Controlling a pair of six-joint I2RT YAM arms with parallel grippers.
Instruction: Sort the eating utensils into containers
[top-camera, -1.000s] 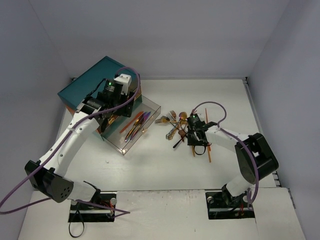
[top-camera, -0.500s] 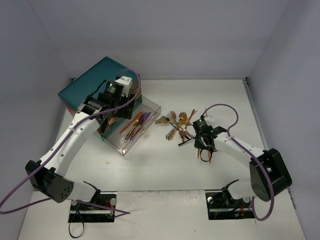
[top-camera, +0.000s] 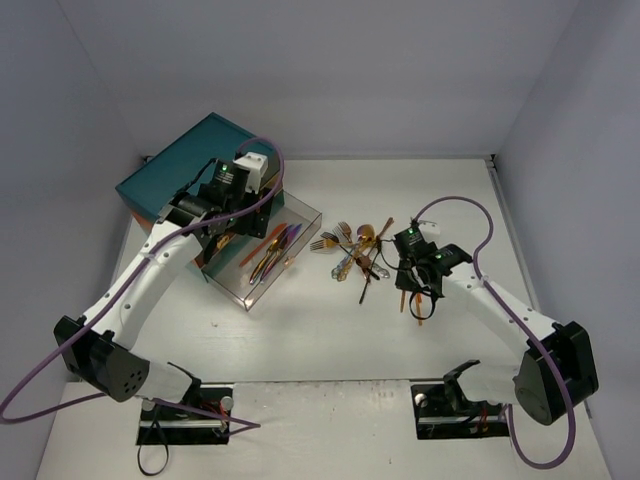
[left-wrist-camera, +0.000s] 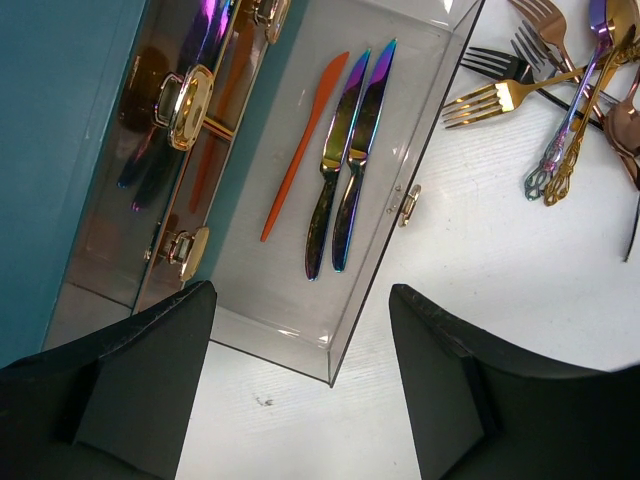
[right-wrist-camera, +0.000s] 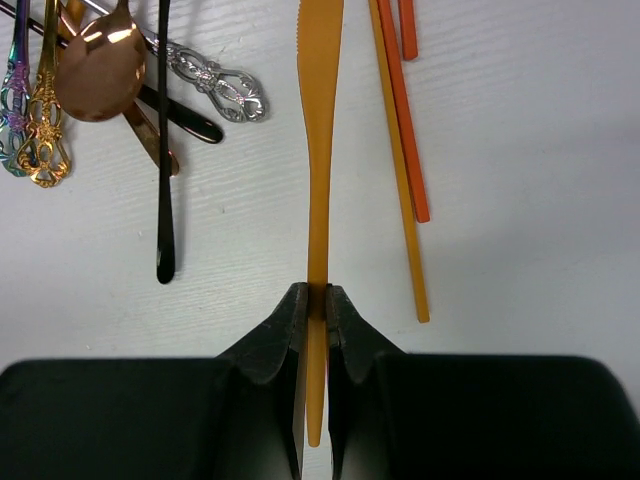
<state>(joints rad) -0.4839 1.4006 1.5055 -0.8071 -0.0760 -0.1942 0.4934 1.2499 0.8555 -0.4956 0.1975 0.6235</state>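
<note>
A teal box-shaped chest (top-camera: 185, 160) sits at the far left of the white worktop (top-camera: 330, 330), close to the grey left wall. Its front holds smoky, glossy drawer faces with rounded gold knobs (left-wrist-camera: 190, 105). One clear, straight-walled drawer (left-wrist-camera: 360, 290) is pulled out towards the middle. Inside it lie a matte orange knife (left-wrist-camera: 305, 140) and two iridescent knives (left-wrist-camera: 345, 150), side by side and roughly parallel, with bare floor around them. The left claw (left-wrist-camera: 300, 345) hangs above the drawer's near corner, its blunt black fingers (left-wrist-camera: 150, 370) wide apart and holding nothing.

Right of the drawer, across a strip of open worktop, thin utensils (top-camera: 355, 250) cross one another in a loose pile: a gold fork (left-wrist-camera: 500, 97), a rounded copper spoon (right-wrist-camera: 100, 70), a silver ornate handle (right-wrist-camera: 215, 80) and a slim black handle (right-wrist-camera: 164, 150).

Just right of the pile, the right claw (right-wrist-camera: 315, 310) is clamped on the handle of a flat golden knife (right-wrist-camera: 320, 120), which runs straight out from the pads. Three straight chopsticks, one golden and two orange, lie just beside the knife, apart from it. Open worktop stretches on to the right wall and along the near edge.
</note>
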